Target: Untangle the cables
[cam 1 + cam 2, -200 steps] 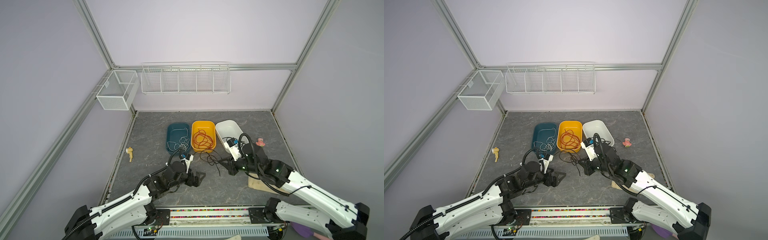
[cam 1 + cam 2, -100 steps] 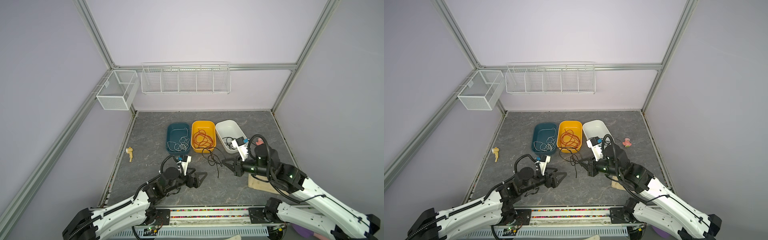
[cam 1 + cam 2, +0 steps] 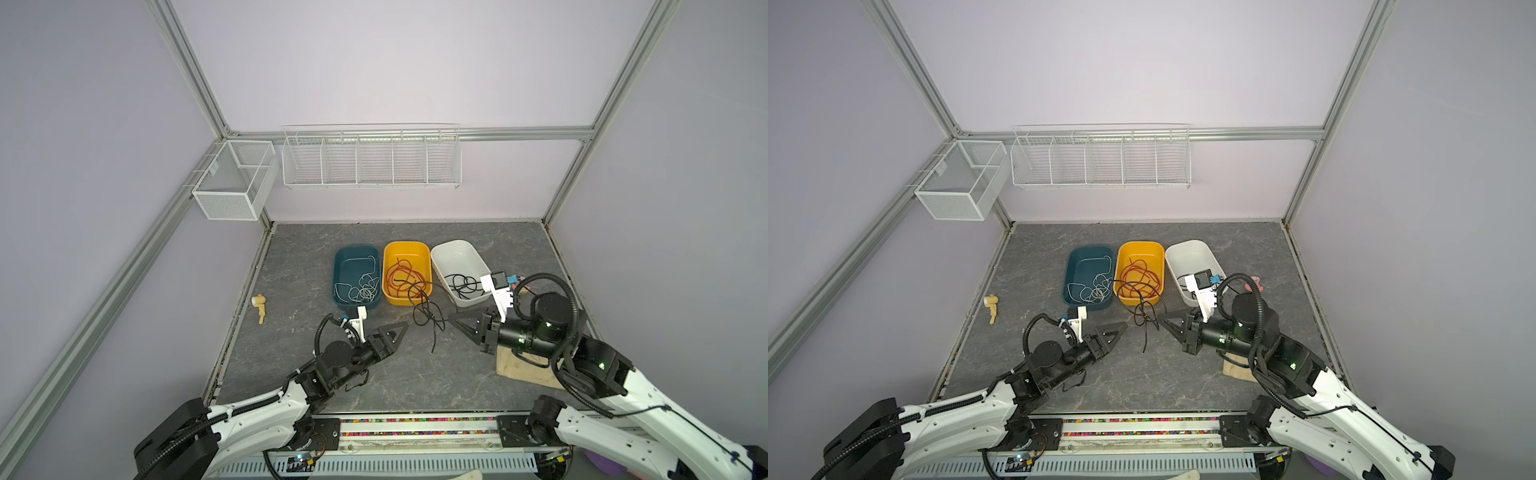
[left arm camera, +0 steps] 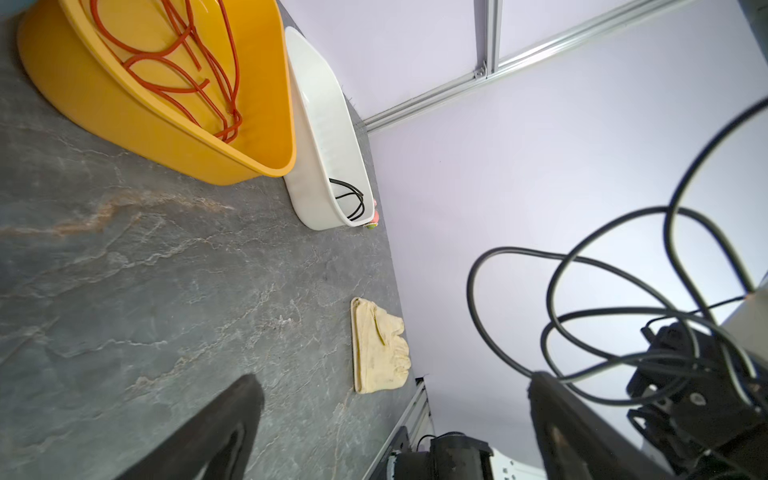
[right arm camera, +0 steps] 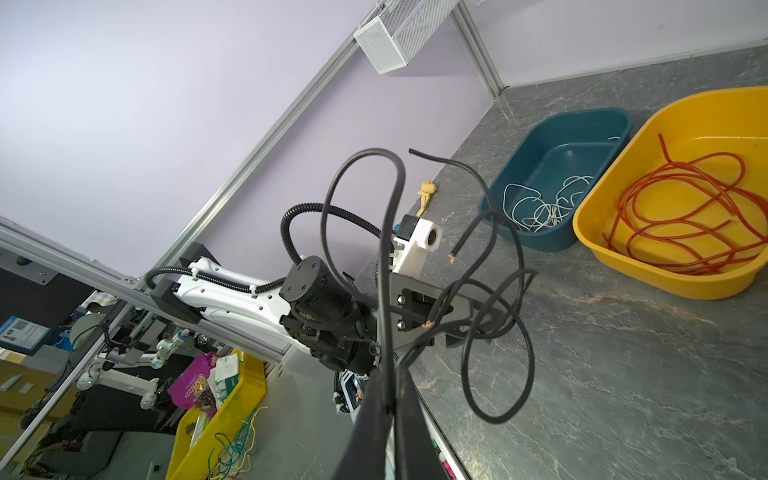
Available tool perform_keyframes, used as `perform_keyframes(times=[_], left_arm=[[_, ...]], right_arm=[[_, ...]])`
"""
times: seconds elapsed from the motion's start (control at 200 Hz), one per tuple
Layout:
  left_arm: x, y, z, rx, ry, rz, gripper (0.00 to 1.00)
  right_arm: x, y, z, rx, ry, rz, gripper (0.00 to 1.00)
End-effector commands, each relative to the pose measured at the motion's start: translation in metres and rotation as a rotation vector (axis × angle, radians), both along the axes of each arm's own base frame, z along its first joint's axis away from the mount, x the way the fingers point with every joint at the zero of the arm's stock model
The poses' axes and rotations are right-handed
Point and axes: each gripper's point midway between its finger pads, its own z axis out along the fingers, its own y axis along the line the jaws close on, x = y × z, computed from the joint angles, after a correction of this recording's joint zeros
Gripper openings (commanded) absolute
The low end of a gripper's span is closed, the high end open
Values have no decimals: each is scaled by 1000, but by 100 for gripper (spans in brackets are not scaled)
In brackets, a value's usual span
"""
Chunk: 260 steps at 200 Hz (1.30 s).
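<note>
Grey marbled table (image 3: 415, 386) from above, two robot arms reaching in from the near edge.

Well out to the outer side of the left gripper (image 3: 401, 331), a small pale yellow toy (image 3: 259, 306), lying alone on the table.

Left gripper released, jaws spread wide, nothing between them. In the left wrist view, table, wall and the beige glove show between its two black fingers (image 4: 224, 424).

Just beyond the left gripper, a teal tub (image 3: 356, 252) with a white cable (image 3: 360, 289) coiled loosely inside.

Beyond the gap between the two grippers, a yellow tub (image 3: 406, 247) holding a red-orange cable (image 3: 402, 276) in wide loops.

Between the two gripper tips, a tangle of black cables (image 3: 424, 309), lifted off the table in several loops, one end trailing down toward the surface. Whether touching the table, cannot tell. Very near the left gripper's tip, contact unclear.

Right gripper (image 3: 452, 321) clenched on those black cables, jaws pressed together. In the right wrist view, dark strands pinched between the closed fingers (image 5: 370, 436), loops fanning out ahead of them, bare copper at the cut ends.

Beyond the right gripper and slightly to its outer side, a white tub (image 3: 457, 246) with another black cable (image 3: 463, 284) lying inside.

Behind the right gripper, partly under that arm, a beige glove (image 3: 519, 368) flat on the table.
</note>
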Motion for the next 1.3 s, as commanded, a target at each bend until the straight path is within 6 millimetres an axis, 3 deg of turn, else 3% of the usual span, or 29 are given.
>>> perform_keyframes(times=[0.0, 0.13, 0.445, 0.635, 0.71, 0.73, 0.989, 1.114, 1.294], left_arm=[[5, 3, 32, -191, 35, 46, 100], [10, 4, 33, -225, 60, 71, 98], [11, -16, 30, -294, 89, 23, 89], [15, -26, 41, -403, 80, 5, 83], [15, -30, 32, -389, 103, -1, 81], [17, -35, 43, -410, 83, -9, 81], [8, -31, 63, -436, 18, -17, 82], [0, -39, 67, -439, 18, -54, 71], [-5, -41, 68, -439, 15, -70, 46]], right_arm=[[-5, 5, 8, 55, -9, 37, 7], [-7, 8, 12, 80, -12, 55, 7], [-10, 12, 19, 113, -22, 86, 7], [-10, 13, 17, 116, -20, 90, 7], [-9, 14, 16, 115, -20, 89, 7], [-9, 14, 15, 113, -21, 89, 7], [-10, 13, 12, 106, -32, 90, 6], [-10, 14, 14, 117, -34, 94, 6], [-10, 12, 15, 123, -41, 84, 7]])
